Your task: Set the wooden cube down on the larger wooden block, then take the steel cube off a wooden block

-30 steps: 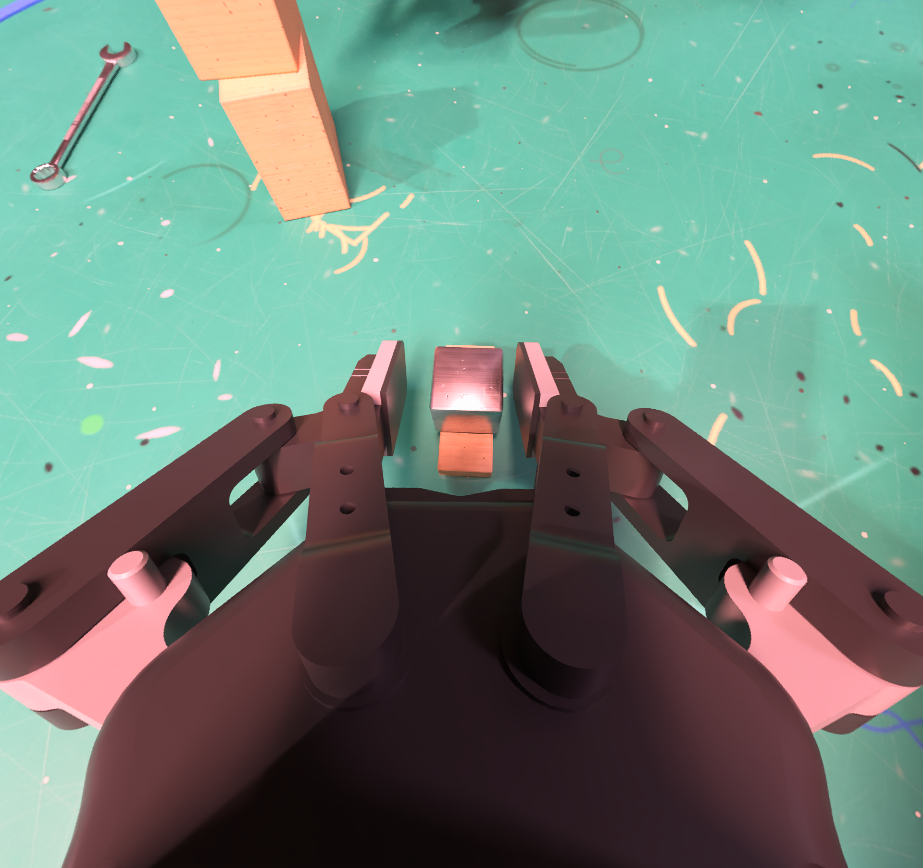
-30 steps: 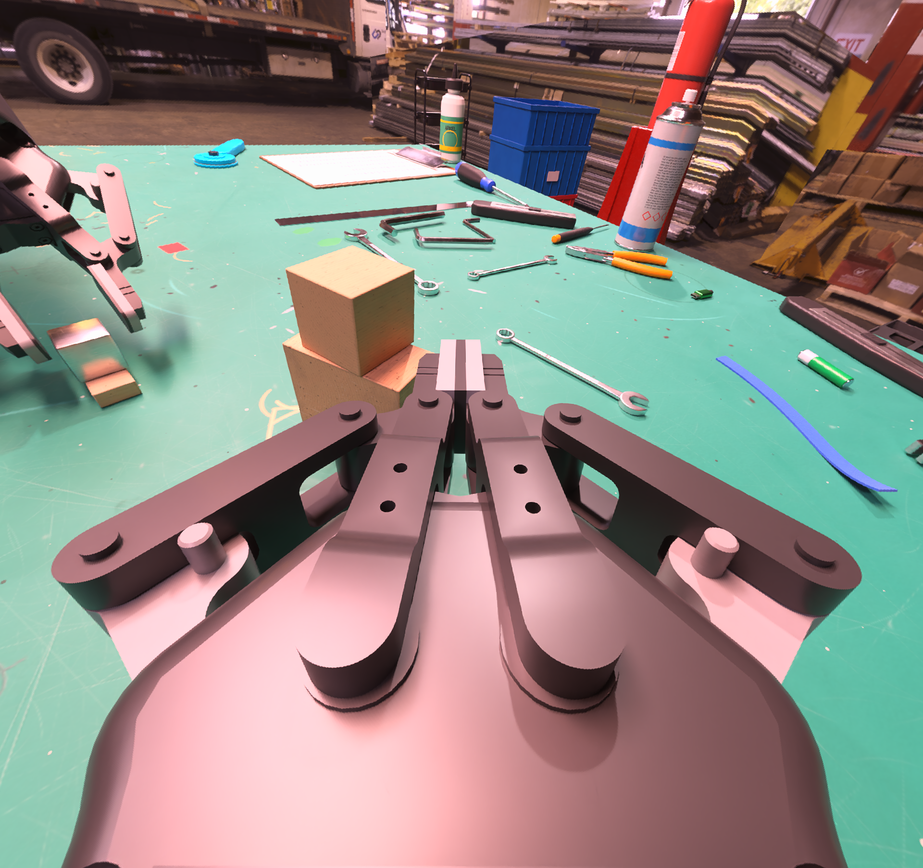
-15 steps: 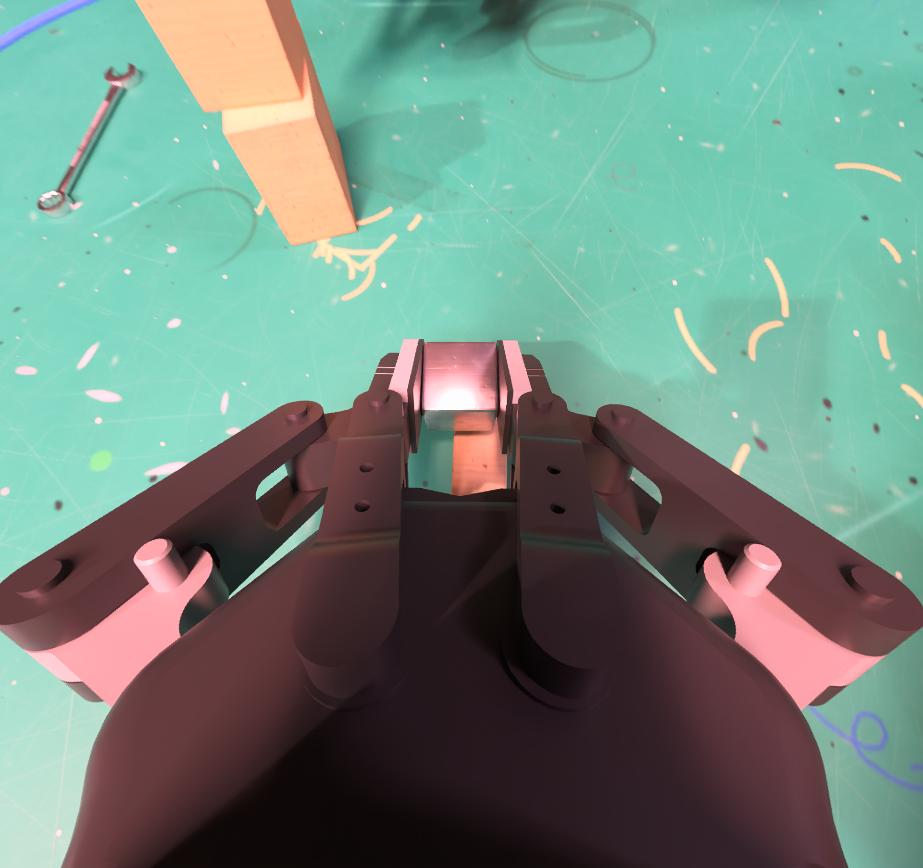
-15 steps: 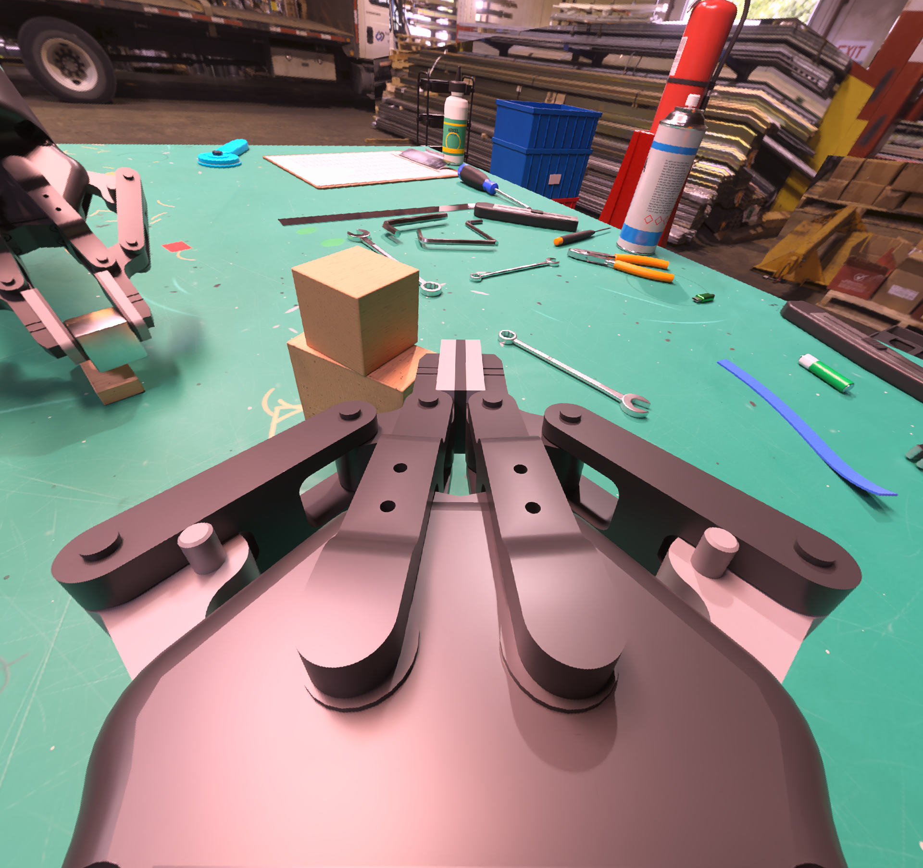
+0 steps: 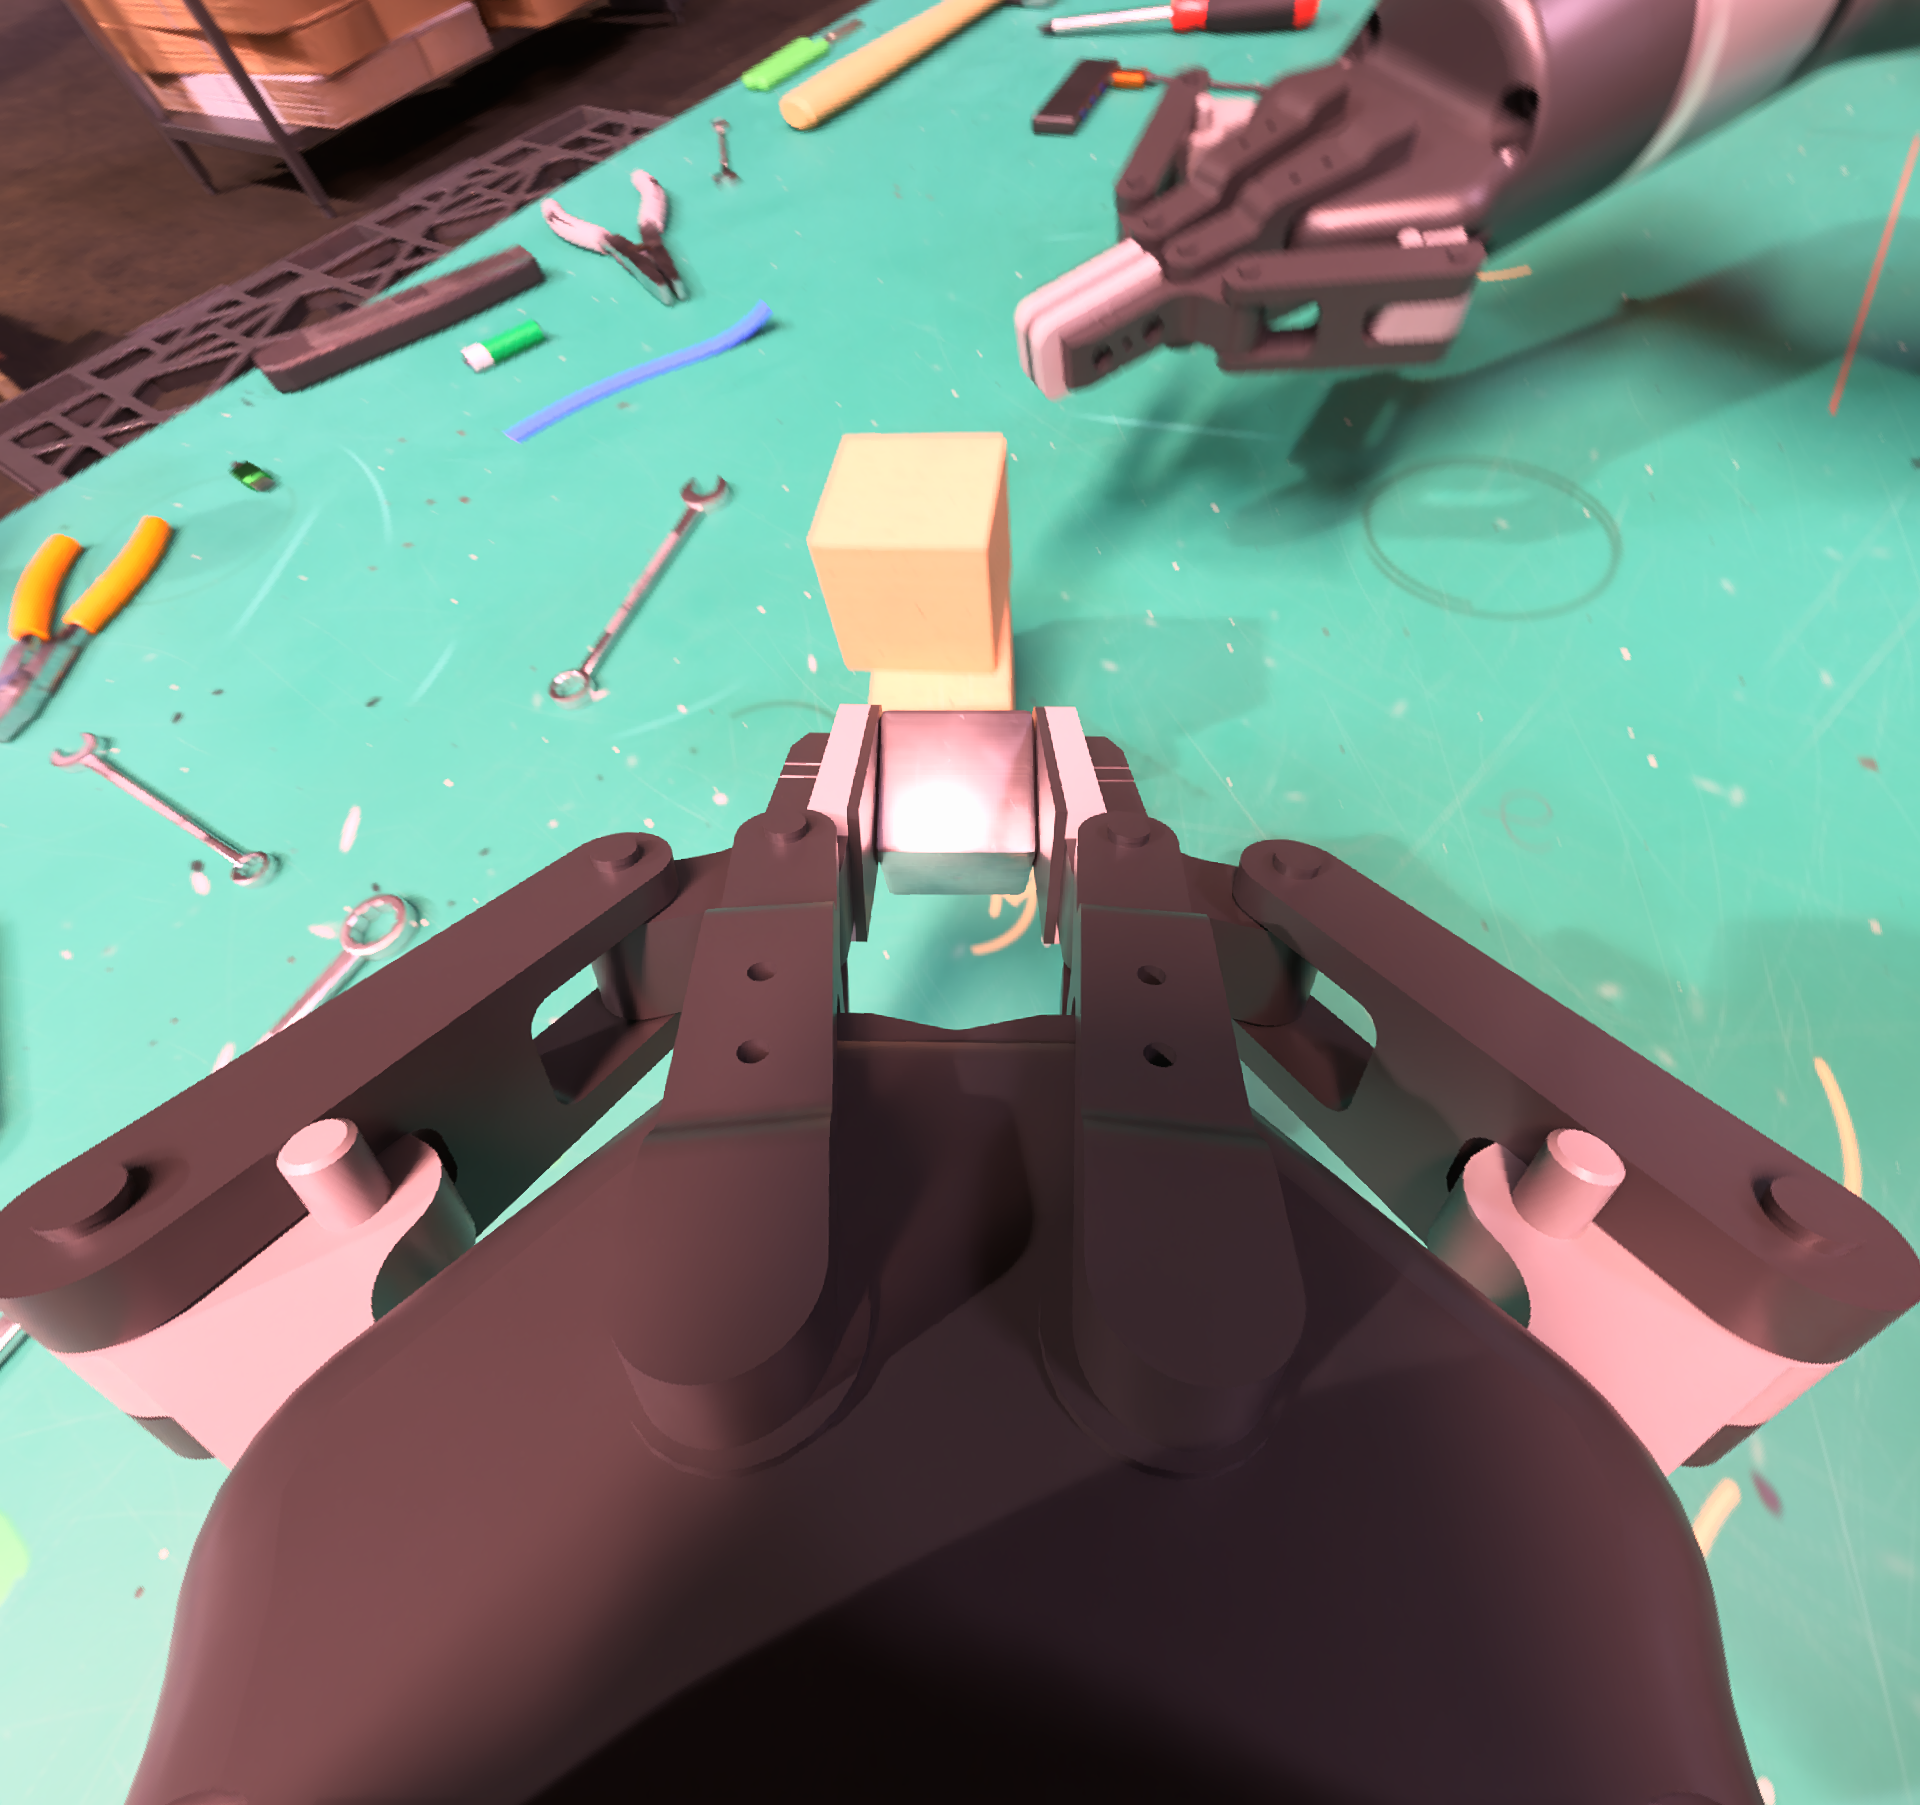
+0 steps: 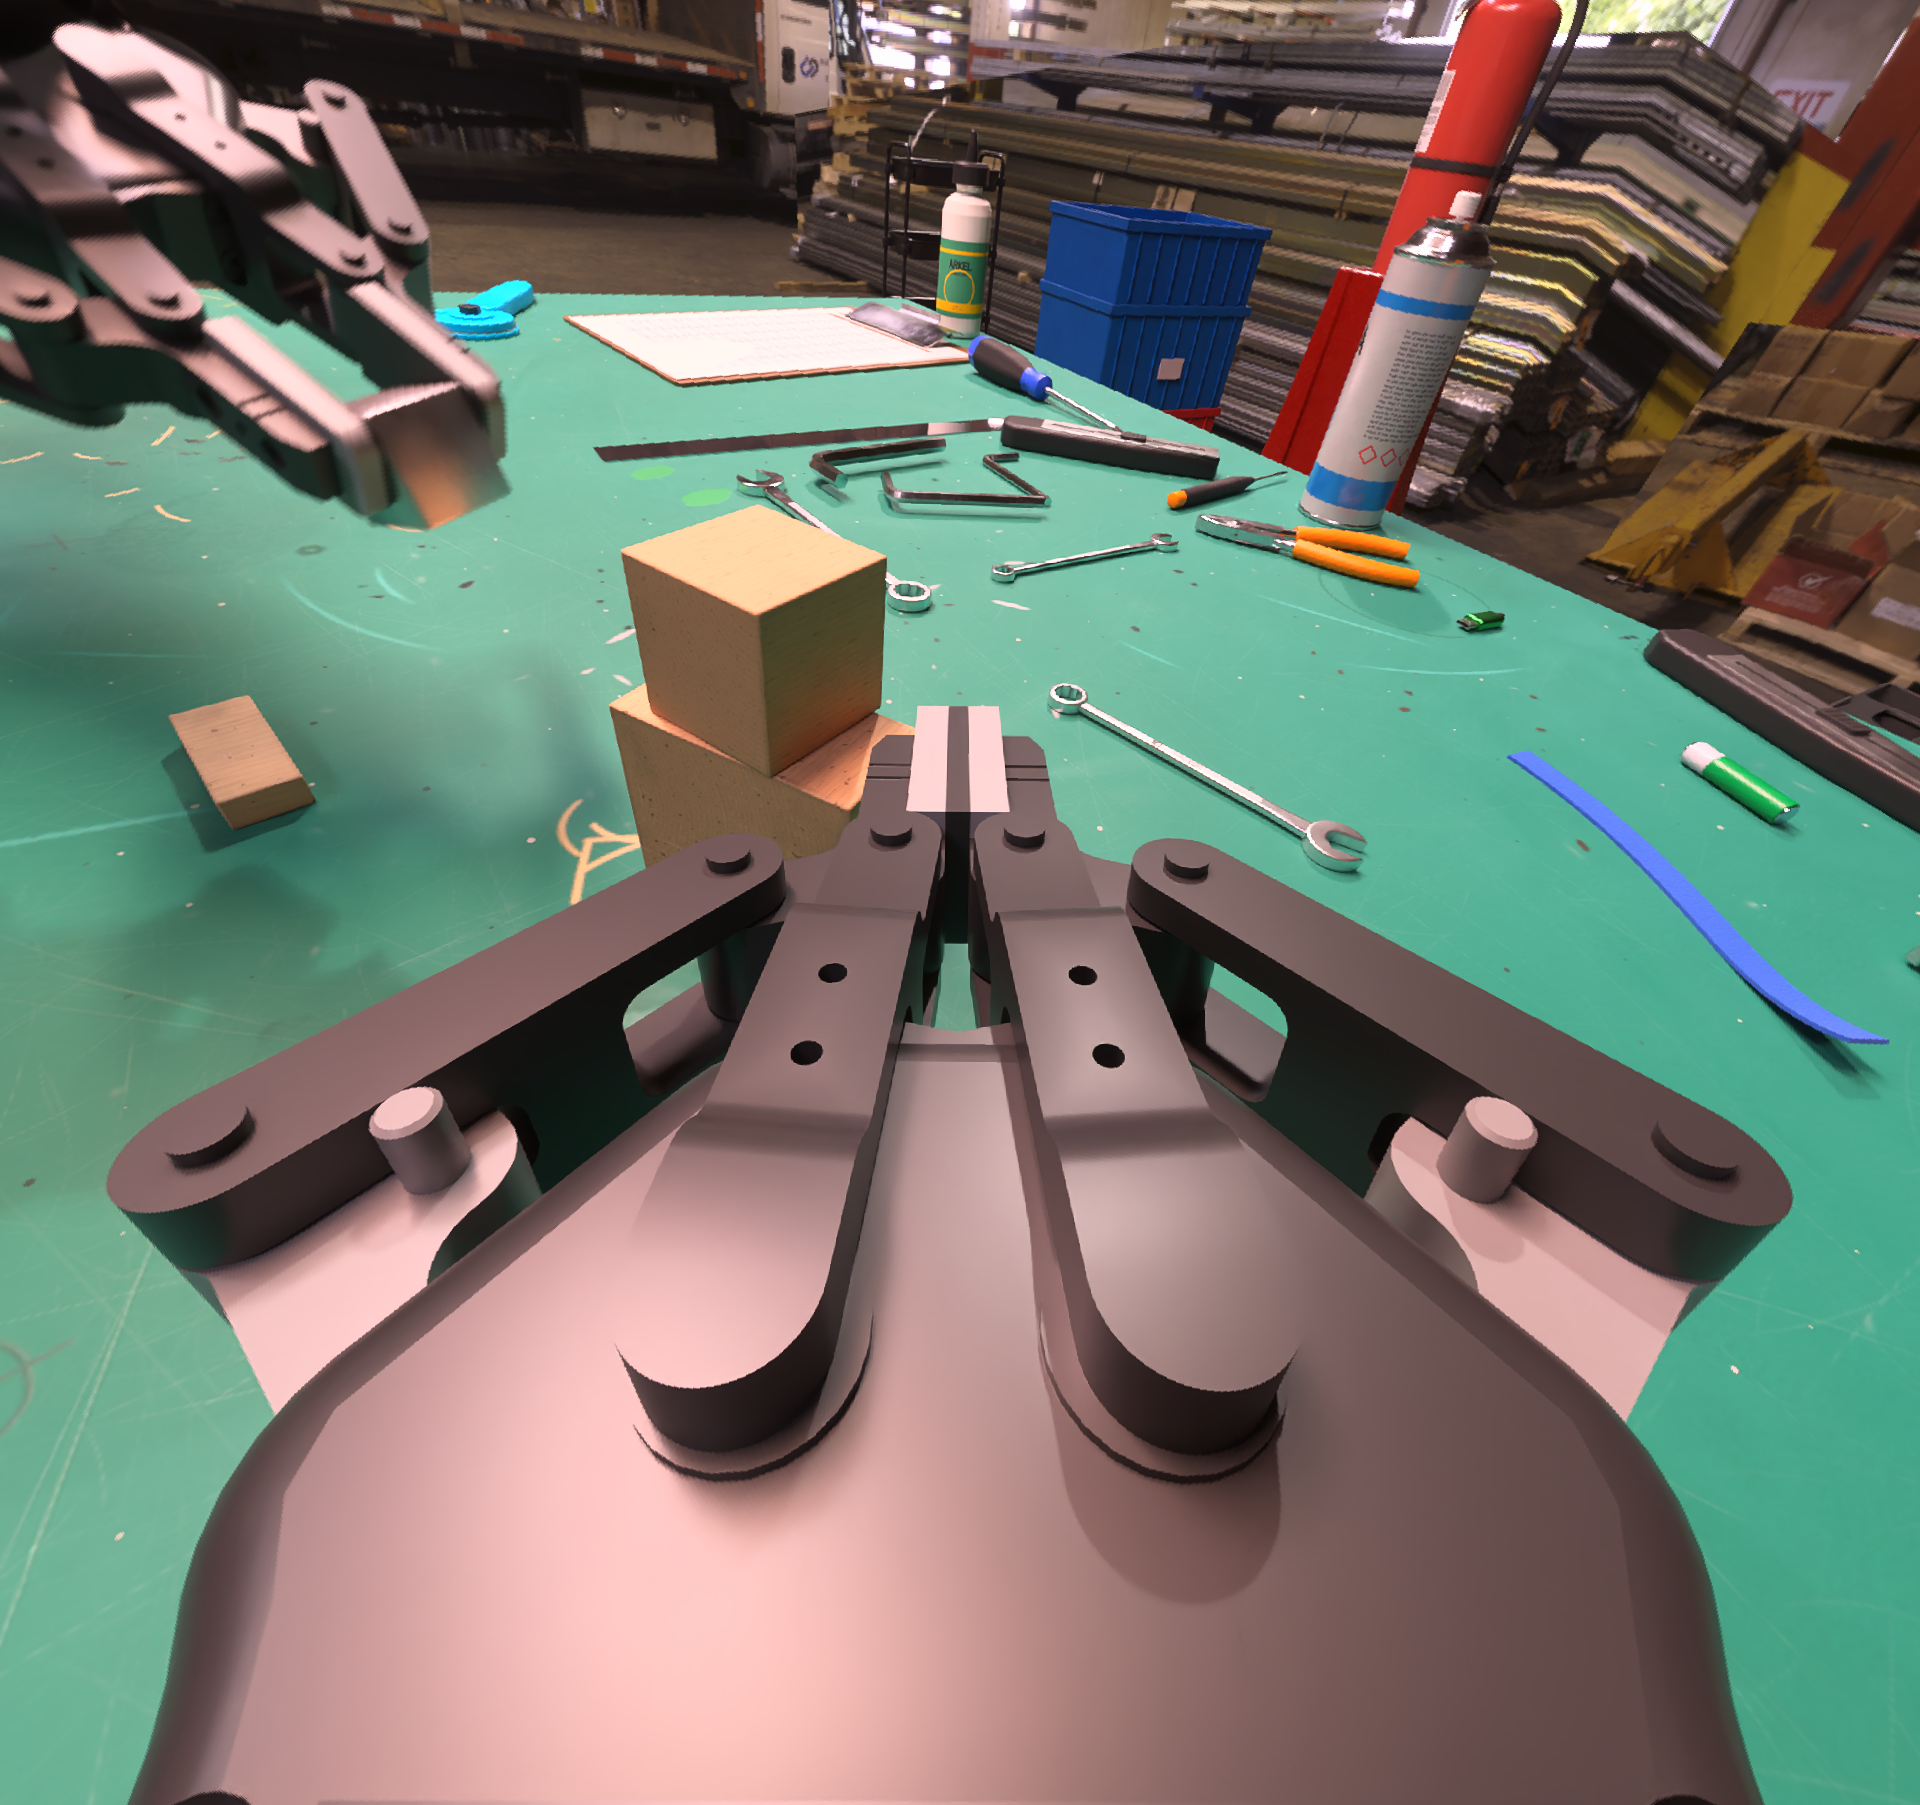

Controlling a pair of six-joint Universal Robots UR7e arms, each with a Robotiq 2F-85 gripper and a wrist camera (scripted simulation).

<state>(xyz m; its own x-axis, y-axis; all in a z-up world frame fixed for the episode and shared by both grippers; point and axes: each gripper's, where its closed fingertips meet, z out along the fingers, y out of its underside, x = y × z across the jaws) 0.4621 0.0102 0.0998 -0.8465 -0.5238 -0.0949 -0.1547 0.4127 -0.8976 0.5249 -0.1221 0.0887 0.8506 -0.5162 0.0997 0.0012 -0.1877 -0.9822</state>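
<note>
Far left of the bench, a small flat wooden block (image 6: 241,761) lies bare on the green mat (image 6: 1351,716), nothing on it.

Above and just beyond it, the left gripper (image 5: 956,799) hangs clear of the table with its pads pinching the steel cube (image 5: 956,799) on two opposite faces. From the right wrist view the cube (image 6: 431,451) sits in the air, well off that small block. So the steel cube looks lifted away; judged from this, the second step is nearly done.

Centre: the wooden cube (image 6: 764,633) rests on the larger wooden block (image 6: 717,799), twisted a little against it, with a corner of the block showing on the right. First step reads as complete.

Right of the stack, the right gripper (image 6: 958,758) hangs just beside it with pads pressed together, holding nothing.

To finish well:
- Keep the squeeze firm and even; smooth steel may slip between flat pads.
- Carry the cube away from the stack, not over it, as a knock could topple the wooden cube.
- Set down on bare mat, clear of the wrench (image 6: 1205,779) and small block, before opening.
</note>
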